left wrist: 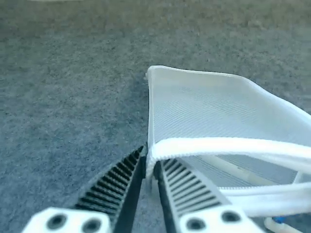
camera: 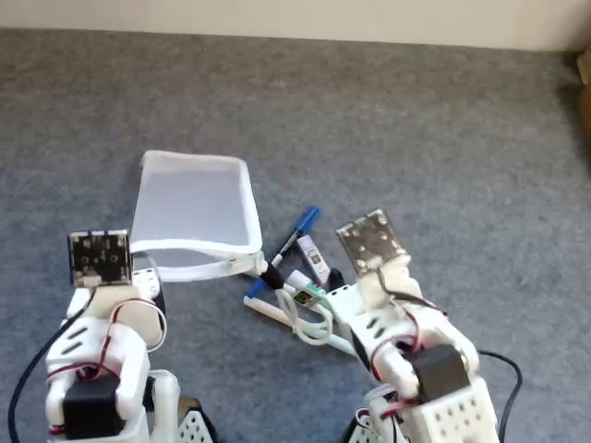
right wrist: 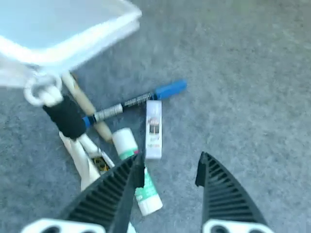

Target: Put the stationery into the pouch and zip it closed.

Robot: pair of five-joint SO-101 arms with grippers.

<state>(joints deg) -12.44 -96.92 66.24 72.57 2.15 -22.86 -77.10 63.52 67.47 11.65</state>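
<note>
On carpet (camera: pixel 416 138), stationery (camera: pixel 300 242) lies just outside the pouch (camera: pixel 189 203).

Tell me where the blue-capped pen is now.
In the high view, the pen lies on the carpet just right of the pouch, ahead of the right gripper.

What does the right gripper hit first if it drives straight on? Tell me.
Probably the small white box, just ahead of one finger of the open right gripper; the blue-capped pen lies beyond. Depth is unclear: its middle may meet bare carpet instead.
</note>
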